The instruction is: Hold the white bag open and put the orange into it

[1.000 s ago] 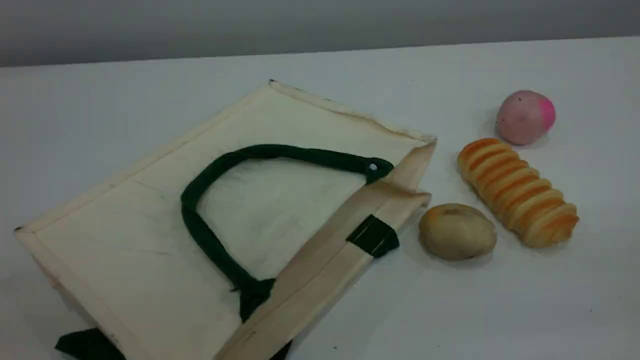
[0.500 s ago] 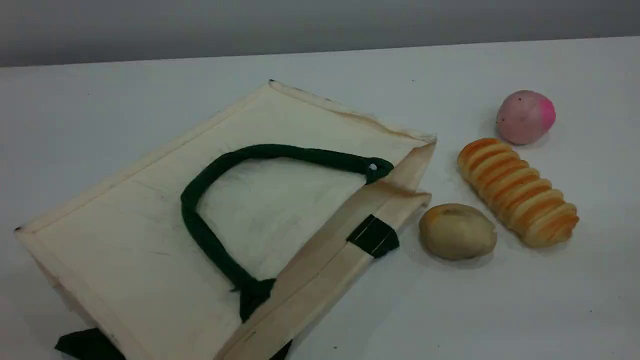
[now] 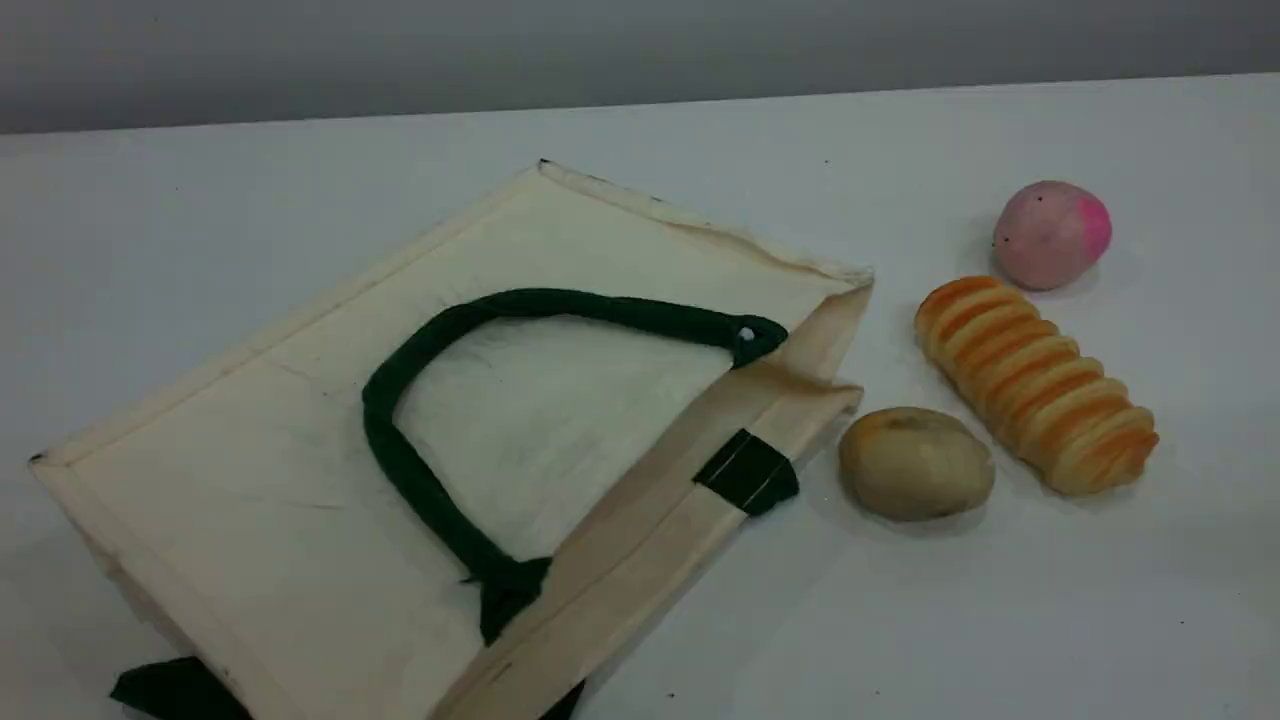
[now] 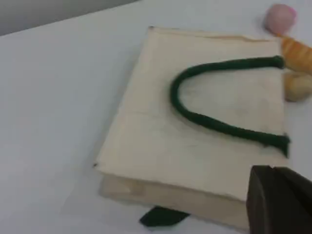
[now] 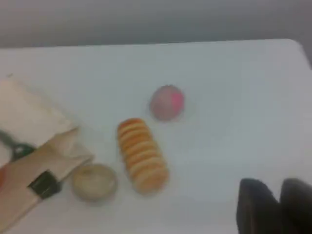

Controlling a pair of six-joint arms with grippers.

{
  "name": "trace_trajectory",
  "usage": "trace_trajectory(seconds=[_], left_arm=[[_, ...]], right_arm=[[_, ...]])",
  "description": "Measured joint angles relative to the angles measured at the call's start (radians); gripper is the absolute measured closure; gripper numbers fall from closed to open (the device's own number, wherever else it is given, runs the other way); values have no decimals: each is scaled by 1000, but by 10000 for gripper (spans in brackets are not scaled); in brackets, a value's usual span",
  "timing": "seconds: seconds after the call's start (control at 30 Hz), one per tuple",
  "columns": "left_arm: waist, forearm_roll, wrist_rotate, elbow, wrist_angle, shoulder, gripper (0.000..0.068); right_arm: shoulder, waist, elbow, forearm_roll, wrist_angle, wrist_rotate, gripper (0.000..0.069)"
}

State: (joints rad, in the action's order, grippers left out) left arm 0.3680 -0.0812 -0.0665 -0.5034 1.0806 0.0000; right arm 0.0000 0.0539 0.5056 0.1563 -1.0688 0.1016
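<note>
left tool (image 4: 280, 202): dark, blocky tip | right tool (image 5: 275, 207): two dark rounded fingers

The white bag (image 3: 300, 470) is cut off by the bottom edge of the scene view, and also its lower green tab (image 3: 175, 690). Both wrist views are blurred. In the right wrist view a small orange patch (image 5: 2, 174) at the left edge is too cut off to identify.

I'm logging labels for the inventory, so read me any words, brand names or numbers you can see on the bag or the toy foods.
None are legible. The white bag, its green tab, the ridged bread loaf, the pink fruit and the tan bun show no print in any view; both wrist views are blurred.
</note>
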Motion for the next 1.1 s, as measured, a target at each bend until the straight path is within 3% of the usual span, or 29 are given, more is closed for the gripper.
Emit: trace_trajectory(seconds=[0.33,0.43,0.7,1.1], left_arm=[[-320,0,0,0,0,0,649],[-381,0,0,0,0,0,645],[-341,-1,1,-1,0,0,638],[-345,-1,1,-1,0,0,635]], right_arm=[[0,5,0,2,-1,-1,562],[0,5,0,2,-1,-1,559],[0,5,0,2,-1,-1,549],[0,6,0,2,-1,0,539]])
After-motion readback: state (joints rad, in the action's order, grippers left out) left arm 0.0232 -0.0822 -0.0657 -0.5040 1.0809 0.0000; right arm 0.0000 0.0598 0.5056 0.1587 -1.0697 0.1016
